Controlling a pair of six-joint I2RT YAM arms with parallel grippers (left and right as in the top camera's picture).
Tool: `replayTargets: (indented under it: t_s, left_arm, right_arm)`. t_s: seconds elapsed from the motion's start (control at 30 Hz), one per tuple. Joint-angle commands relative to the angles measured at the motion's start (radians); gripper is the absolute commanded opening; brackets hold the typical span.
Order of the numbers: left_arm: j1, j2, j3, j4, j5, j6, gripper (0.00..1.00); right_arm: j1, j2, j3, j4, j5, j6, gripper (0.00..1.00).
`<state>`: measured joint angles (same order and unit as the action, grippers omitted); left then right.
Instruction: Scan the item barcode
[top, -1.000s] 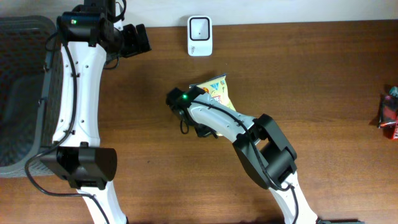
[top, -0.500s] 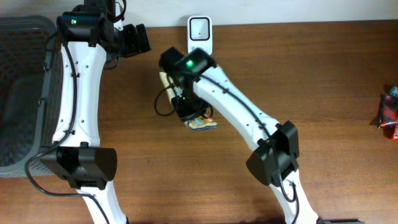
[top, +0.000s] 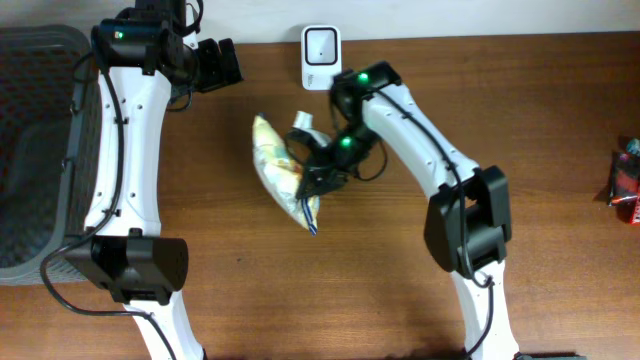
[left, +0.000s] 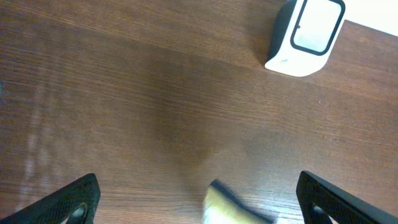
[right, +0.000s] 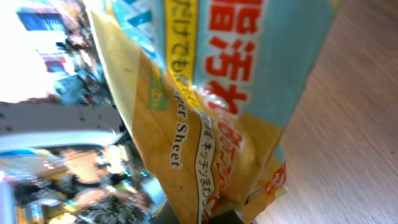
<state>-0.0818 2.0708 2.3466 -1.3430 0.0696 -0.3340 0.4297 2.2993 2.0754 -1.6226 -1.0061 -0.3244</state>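
Overhead, our right gripper (top: 313, 182) pinches the yellow-and-blue printed plastic packet (top: 280, 168) over the middle of the wooden table (top: 530, 150), we judge to face the white box scanner (top: 321, 57); our left gripper (top: 231, 63) gapes empty.

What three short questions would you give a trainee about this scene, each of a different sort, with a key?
1. True or false: the right gripper is shut on the paper sheet packet.
2. Fill in the missing word: the jaws of the left gripper are ____.
3. Choose one. The white barcode scanner is:
A) at the edge of the table, apart from the packet
B) lying under the packet
C) between the fingers of the left gripper

Key: 1 true; 2 open; 3 A.
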Motion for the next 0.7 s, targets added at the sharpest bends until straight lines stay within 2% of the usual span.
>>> replayTargets:
  t_s: [0.0,0.1,0.13,0.23,0.3,0.33,0.47,0.67]
  left_arm:
    - [0.006,-0.009,0.001,-0.001,-0.011,-0.007,0.99]
    - [0.006,-0.009,0.001,-0.001,-0.011,-0.006,0.99]
    - [0.006,-0.009,0.001,-0.001,-0.011,-0.007,0.99]
    - [0.006,-0.009,0.001,-0.001,-0.011,-0.007,0.99]
    - [0.006,-0.009,0.000,-0.001,-0.011,-0.006,0.99]
    - [0.006,-0.009,0.001,-0.001,-0.011,-0.006,0.99]
    - [0.006,-0.009,0.000,-0.001,-0.011,-0.006,0.99]
    - [0.006,-0.009,0.001,-0.001,-0.011,-0.006,0.99]
  right_arm:
    - [-0.075,-0.002,-0.171,0.055,-0.190,-0.038,0.04]
    - [-0.141,-0.002,-0.303,0.117,-0.251,-0.038,0.06]
    - [-0.161,-0.002,-0.329,0.132,-0.251,-0.038,0.13]
    - [-0.236,-0.002,-0.367,0.151,-0.205,-0.038,0.44]
    - [-0.279,-0.002,-0.364,0.158,-0.136,-0.020,0.57]
    - [-0.312,-0.002,-0.356,0.174,-0.049,0.045,0.60]
    - [-0.376,-0.005,-0.302,0.224,0.256,0.251,0.62]
    - [-0.377,-0.045,-0.214,0.190,0.378,0.262,0.63]
